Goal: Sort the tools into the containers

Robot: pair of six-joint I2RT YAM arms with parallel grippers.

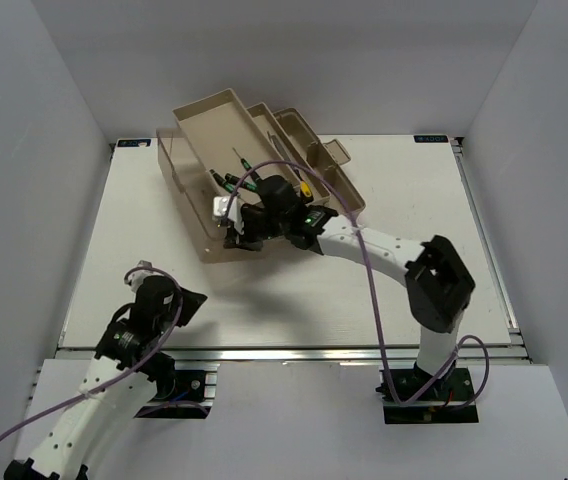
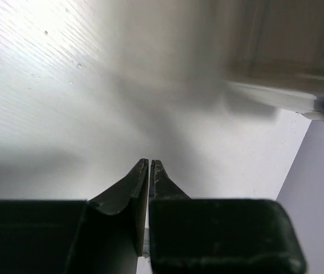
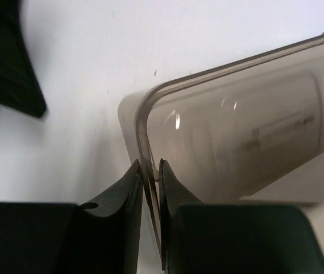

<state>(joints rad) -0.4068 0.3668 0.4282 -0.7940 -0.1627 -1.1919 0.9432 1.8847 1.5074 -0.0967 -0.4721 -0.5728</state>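
The right gripper [image 3: 149,165] pinches the lid [image 3: 236,125] rim, the left gripper [image 2: 149,164] is closed on nothing; next, probably, swing the lid gently.

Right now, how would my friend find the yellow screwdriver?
Find the beige toolbox at the table's far side. Right of its middle lies the screwdriver. It alone has a yellow handle; the tools left of it have green ones.

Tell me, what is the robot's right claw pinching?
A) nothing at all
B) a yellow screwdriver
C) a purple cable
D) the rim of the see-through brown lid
D: the right wrist view shows the right gripper with its fingers closed on the thin rim of the translucent brown lid.
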